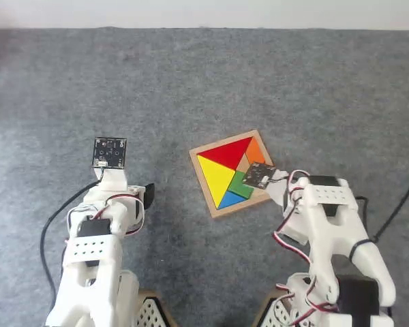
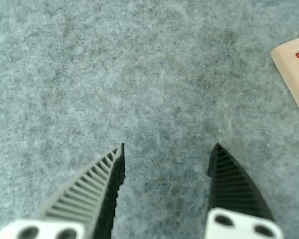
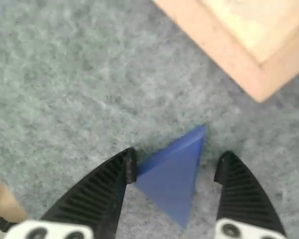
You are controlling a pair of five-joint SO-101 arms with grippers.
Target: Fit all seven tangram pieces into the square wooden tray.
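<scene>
R: I'm seeing right gripper sitting spread around triangle, lying on mat just beside tray corner | L: left gripper hanging spread over mat, left of tray

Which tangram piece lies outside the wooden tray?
The blue triangle on the grey mat, within the open right hand; the other visible pieces sit inside the tray.

I see the tray lying on my counter, right of centre and turned cornerwise, with several pieces inside it. The right gripper hangs at the tray's near right side. A loose triangle lies on the counter between its parted jaws, just beside a tray corner. The left gripper hangs over the counter, well left of the tray.
</scene>
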